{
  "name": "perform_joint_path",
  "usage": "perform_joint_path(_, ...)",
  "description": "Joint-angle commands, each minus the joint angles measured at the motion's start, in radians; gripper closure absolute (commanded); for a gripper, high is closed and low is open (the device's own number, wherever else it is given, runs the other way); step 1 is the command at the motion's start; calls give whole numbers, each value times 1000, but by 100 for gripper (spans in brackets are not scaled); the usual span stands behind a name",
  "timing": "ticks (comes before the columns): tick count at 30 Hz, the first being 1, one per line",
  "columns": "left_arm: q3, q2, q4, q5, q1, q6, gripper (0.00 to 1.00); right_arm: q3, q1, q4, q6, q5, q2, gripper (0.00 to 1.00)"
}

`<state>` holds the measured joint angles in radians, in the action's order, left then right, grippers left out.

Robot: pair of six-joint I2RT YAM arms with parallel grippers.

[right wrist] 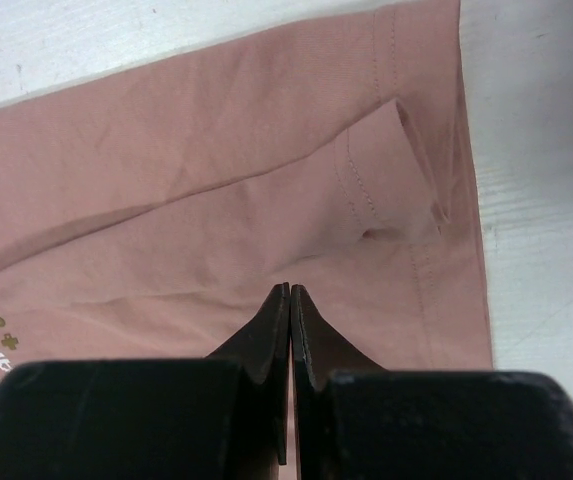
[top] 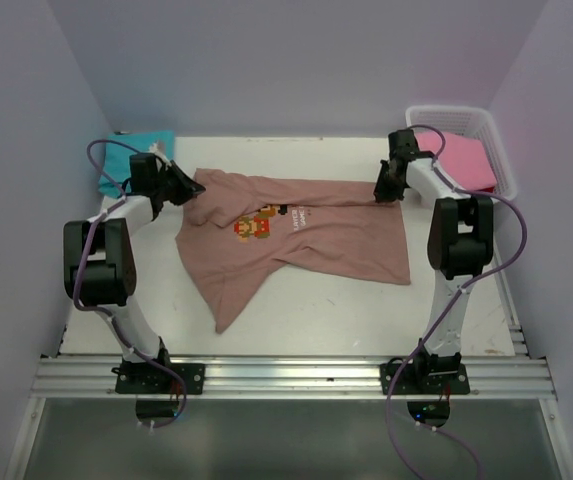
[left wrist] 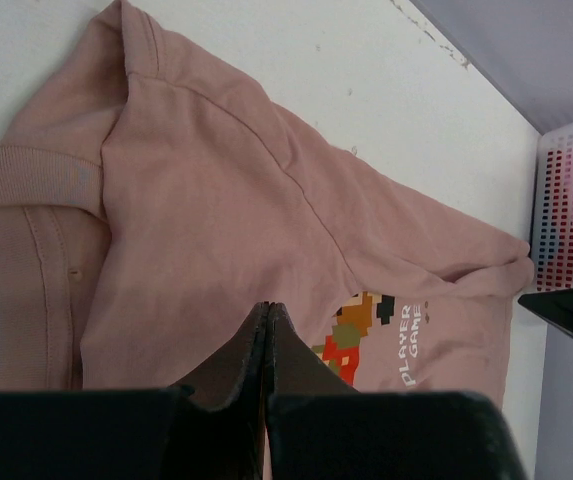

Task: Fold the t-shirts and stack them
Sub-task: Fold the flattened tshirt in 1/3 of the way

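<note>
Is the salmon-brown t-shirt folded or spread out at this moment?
Partly folded: the salmon-brown t-shirt has its far side turned in over the front, the rest spread across the table, chest print facing up, one corner trailing toward the near edge.

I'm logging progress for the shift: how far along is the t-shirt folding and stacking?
Done: nothing is stacked; the teal tee lies alone at the far left corner. In hand: the brown tee lies partly folded, its far side turned in over the chest, with the left pincer and right pincer shut at its opposite ends. Left: finish folding it, take the pink tee from the basket, stack all.
</note>
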<state>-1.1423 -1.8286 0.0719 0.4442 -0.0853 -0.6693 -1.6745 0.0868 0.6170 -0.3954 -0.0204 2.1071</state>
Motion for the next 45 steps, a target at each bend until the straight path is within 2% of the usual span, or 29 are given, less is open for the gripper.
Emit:
perform_joint_path(1,19,58,45,13,-8,22,100,10,-1,12,15,-20,-36,100)
perform_joint_path(8,26,71,54,19,-8,14,100,6,-1,-65,18,13,-79,100)
perform_joint_path(12,30,61,65,36,-8,4,100,-161,-1,19,23,16,25,100)
perform_joint_path(15,38,72,63,28,-8,8,100,-197,-1,50,23,13,88,100)
perform_joint_path(23,29,74,46,25,-8,19,100,-108,-1,56,18,-26,107,100)
perform_joint_path(31,36,71,46,25,-8,20,100,123,-1,0,10,-73,-42,100)
perform_joint_path(40,46,77,32,25,-8,28,100,188,-2,9,6,-99,-73,100)
perform_joint_path(45,46,88,29,24,-7,28,100,283,-1,18,0,-102,-197,100)
